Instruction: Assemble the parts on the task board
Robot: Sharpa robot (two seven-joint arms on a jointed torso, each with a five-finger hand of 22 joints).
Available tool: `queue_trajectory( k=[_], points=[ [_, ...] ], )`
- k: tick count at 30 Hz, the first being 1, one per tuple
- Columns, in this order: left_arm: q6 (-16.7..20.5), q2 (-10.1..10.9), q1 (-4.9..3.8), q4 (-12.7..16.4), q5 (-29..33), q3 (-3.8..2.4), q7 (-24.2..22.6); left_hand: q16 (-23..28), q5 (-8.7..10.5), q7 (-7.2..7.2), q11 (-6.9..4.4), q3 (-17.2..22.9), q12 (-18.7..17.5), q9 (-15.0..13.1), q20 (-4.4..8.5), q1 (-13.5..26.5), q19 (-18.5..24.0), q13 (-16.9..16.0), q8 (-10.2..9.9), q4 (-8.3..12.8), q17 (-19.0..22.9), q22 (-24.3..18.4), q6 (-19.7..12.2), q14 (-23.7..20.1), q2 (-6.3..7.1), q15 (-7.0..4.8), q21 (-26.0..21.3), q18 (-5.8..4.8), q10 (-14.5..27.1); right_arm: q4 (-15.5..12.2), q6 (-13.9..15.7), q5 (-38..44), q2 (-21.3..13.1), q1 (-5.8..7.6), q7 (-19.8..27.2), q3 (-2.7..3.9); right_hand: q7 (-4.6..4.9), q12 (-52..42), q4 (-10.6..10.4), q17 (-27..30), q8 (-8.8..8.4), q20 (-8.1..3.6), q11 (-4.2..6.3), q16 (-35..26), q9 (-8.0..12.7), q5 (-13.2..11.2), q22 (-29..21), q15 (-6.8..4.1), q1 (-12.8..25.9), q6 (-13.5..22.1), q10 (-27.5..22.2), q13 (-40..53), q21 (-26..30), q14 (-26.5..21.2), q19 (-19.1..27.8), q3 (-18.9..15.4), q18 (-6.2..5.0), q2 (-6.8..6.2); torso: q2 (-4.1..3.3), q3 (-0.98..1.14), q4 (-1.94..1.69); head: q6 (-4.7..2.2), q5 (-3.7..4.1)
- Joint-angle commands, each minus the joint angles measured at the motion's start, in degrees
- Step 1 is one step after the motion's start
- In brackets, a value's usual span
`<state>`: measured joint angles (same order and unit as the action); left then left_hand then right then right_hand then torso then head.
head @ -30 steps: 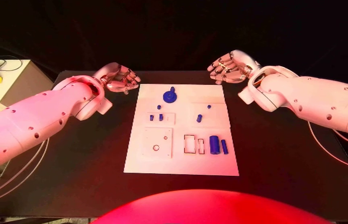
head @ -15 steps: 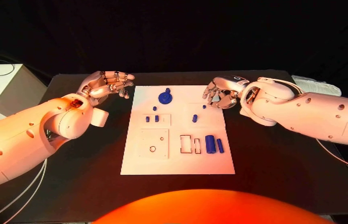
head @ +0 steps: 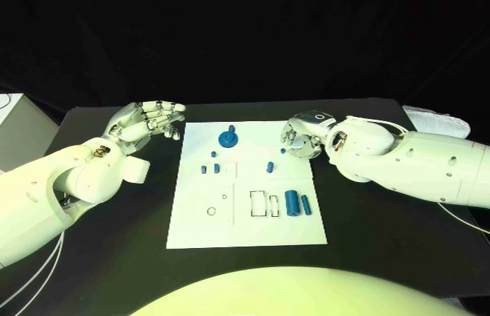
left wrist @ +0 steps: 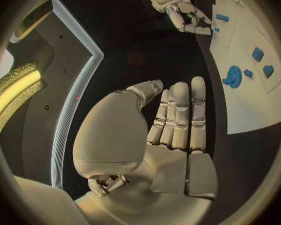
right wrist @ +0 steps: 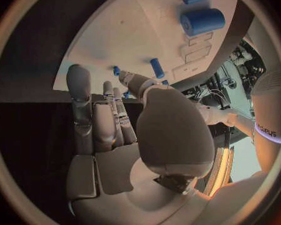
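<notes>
Head view showed the task board [head: 245, 224] in the middle of the black table [head: 388, 245], w/ blue parts spread over it. Far end: a round part w/ a knob [head: 228, 140]. Mid-board: two small pegs [head: 210, 168] side by side on the left, one slanted peg [head: 270, 166] to the right. Near right: a thick cylinder [head: 292, 202] w/ a thinner cylinder [head: 305, 203] just beside it, next to two empty rectangular slots [head: 265, 203].

Left hand [head: 146, 120] hung over bare table just off the board's far left corner, fingers straight and lightly spread, holding nothing; left wrist view confirmed an empty palm. Right hand [head: 303, 135] sat over the board's far right edge, fingers bent downward near a tiny blue piece [head: 283, 150]; right wrist view showed nothing gripped, fingertips [right wrist: 124, 77] close to the small parts. Whether any tip touched the board, couldn't tell.

Handling, as a guess: parts look like stiff, light plastic, prob. smooth and apt to roll or skid if nudged, esp. the cylinders lying on their sides. Best hold would be a pinch across the middle of a peg or cylinder, thumb opposite a finger, lifting straight up. Round part prob. easiest taken by its knob. Board itself looks thin and light, so a sideways push could shift it. No part looked seated by either hand yet; task seemed at its start.
</notes>
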<state>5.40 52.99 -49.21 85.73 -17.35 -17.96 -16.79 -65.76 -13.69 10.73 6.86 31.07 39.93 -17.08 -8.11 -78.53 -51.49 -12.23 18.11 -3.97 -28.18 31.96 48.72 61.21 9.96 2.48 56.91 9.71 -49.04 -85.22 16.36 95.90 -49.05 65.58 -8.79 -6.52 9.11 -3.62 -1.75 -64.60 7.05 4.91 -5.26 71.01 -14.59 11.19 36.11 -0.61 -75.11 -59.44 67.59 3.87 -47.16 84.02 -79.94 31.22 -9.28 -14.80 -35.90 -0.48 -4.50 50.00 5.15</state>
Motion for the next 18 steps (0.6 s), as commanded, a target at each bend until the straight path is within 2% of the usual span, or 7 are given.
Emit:
queue_trajectory(
  k=[1, 5, 7, 8, 10, 14, 18],
  points=[
    [-1.1, 0.0, 0.04, 0.3, 1.3, -0.08, -1.5, 0.2, 0.23, -0.02, -0.11, -0.4, -0.1, 0.1, -0.10, 0.5, -0.1, 0.1, 0.1, 0.0, 0.0, -0.1, -0.4, -0.1, 0.08, 0.12, -0.3, 0.92, 0.0, 0.5, -0.1, 3.9, 0.5, -0.44, -2.4, 0.00, 0.04, 0.0, -0.4, -0.2, -0.23, -0.01, 0.04, 0.5, -0.1, -0.3, 1.0, 0.42, -0.1, 0.5, -0.3, 0.0, -0.9, 2.3, -0.4, 0.1, 1.02, -0.31, -0.10, -0.10, -0.05, 0.00, 0.07],
    [-1.1, 0.0, 0.05, 0.4, 1.3, -0.08, -1.5, 0.2, 0.22, -0.04, -0.12, -0.5, -0.1, 0.1, -0.10, 0.5, -0.2, 0.1, 0.2, -0.1, 0.1, -0.2, -0.3, -0.1, 0.03, 0.11, -0.4, 0.93, 0.1, 1.0, 0.2, 4.2, 1.3, -0.95, -2.1, -0.01, 0.07, -0.1, -0.4, -0.6, 0.05, 0.01, 0.06, 1.1, -0.3, -0.1, 2.6, 0.41, -0.5, 0.0, -0.1, 0.1, -2.2, 2.2, -0.8, 0.4, 1.20, -0.06, -0.13, -0.09, 0.02, 0.00, -0.27],
    [-1.0, 0.0, 0.05, 0.4, 1.3, -0.08, -1.5, 0.2, 0.22, -0.05, -0.12, -0.5, -0.2, 0.1, -0.09, 0.5, -0.2, 0.2, 0.2, -0.1, 0.1, -0.2, -0.3, -0.1, 0.02, 0.11, -0.4, 0.93, 0.1, 1.2, 0.3, 4.3, 1.5, -1.12, -2.0, -0.01, 0.08, -0.2, -0.6, -0.7, 0.21, 0.01, 0.07, 1.4, -0.4, 0.0, 9.7, 0.43, -0.6, -0.3, 0.1, 0.1, -8.1, 2.1, -2.3, 0.7, 2.27, -0.06, -0.12, -0.04, -0.01, 0.00, -0.36],
    [-0.9, 0.0, 0.05, 0.5, 1.3, -0.08, -1.5, 0.2, 0.21, -0.05, -0.12, -0.5, -0.2, 0.1, -0.09, 0.5, -0.2, 0.2, 0.3, -0.1, 0.1, -0.2, -0.3, 0.0, 0.02, 0.10, -0.4, 0.93, 0.1, 1.3, 0.4, 4.3, 1.7, -1.20, -2.0, -0.01, 0.08, -0.2, -0.6, -0.6, 0.21, 0.01, 0.07, 1.4, -0.5, 0.0, 10.7, 0.44, -0.6, -0.3, 0.2, 0.1, -8.9, 2.1, -2.5, 0.8, 2.42, -0.05, -0.13, -0.06, -0.01, -0.02, -0.44],
    [-0.8, 0.0, 0.05, 0.5, 1.3, -0.09, -1.5, 0.3, 0.21, -0.06, -0.11, -0.6, -0.2, 0.1, -0.08, 0.5, -0.3, 0.2, 0.3, -0.1, 0.1, -0.3, -0.3, -0.1, 0.03, 0.10, -0.5, 0.93, 0.2, 1.6, 0.5, 4.4, 2.1, -1.33, -2.0, -0.02, 0.08, -0.1, -0.7, -0.8, 0.22, 0.02, 0.06, 1.6, -0.5, 0.1, 11.6, 0.44, -0.6, -0.3, 0.1, 0.1, -9.7, 2.1, -2.7, 0.9, 2.54, -0.04, -0.08, 0.02, 0.04, -0.06, -0.58],
    [-0.7, 0.0, 0.04, 0.6, 1.3, -0.09, -1.5, 0.3, 0.21, -0.06, -0.11, -0.6, -0.2, 0.1, -0.08, 0.5, -0.3, 0.2, 0.3, -0.1, 0.1, -0.3, -0.3, -0.1, 0.03, 0.11, -0.5, 0.93, 0.2, 2.5, 0.7, 4.7, 2.8, -1.53, -2.0, -0.02, 0.08, -0.1, -0.7, -0.9, 0.47, 0.02, 0.06, 1.9, -0.7, 0.4, 12.2, 0.46, -0.7, -0.7, 0.1, 0.1, -10.3, 2.0, -2.8, 1.2, 2.60, 0.04, -0.05, -0.09, 0.00, -0.25, -0.84],
    [-0.5, 0.1, 0.03, 0.6, 1.3, -0.10, -1.4, 0.3, 0.20, -0.06, -0.10, -0.7, -0.3, 0.1, -0.07, 0.4, -0.4, 0.3, 0.3, -0.1, 0.1, -0.4, -0.3, -0.1, 0.02, 0.11, -0.6, 0.93, 0.3, 3.1, 0.7, 4.8, 3.4, -1.71, -1.9, -0.04, 0.06, -0.1, -0.7, -1.1, 0.60, 0.01, 0.09, 2.3, -0.8, 0.6, 13.2, 0.45, -0.9, -0.9, 0.3, 0.1, -11.2, 2.0, -2.9, 1.6, 2.72, 0.16, -0.03, -0.07, 0.03, -0.23, -1.13]
  ],
)
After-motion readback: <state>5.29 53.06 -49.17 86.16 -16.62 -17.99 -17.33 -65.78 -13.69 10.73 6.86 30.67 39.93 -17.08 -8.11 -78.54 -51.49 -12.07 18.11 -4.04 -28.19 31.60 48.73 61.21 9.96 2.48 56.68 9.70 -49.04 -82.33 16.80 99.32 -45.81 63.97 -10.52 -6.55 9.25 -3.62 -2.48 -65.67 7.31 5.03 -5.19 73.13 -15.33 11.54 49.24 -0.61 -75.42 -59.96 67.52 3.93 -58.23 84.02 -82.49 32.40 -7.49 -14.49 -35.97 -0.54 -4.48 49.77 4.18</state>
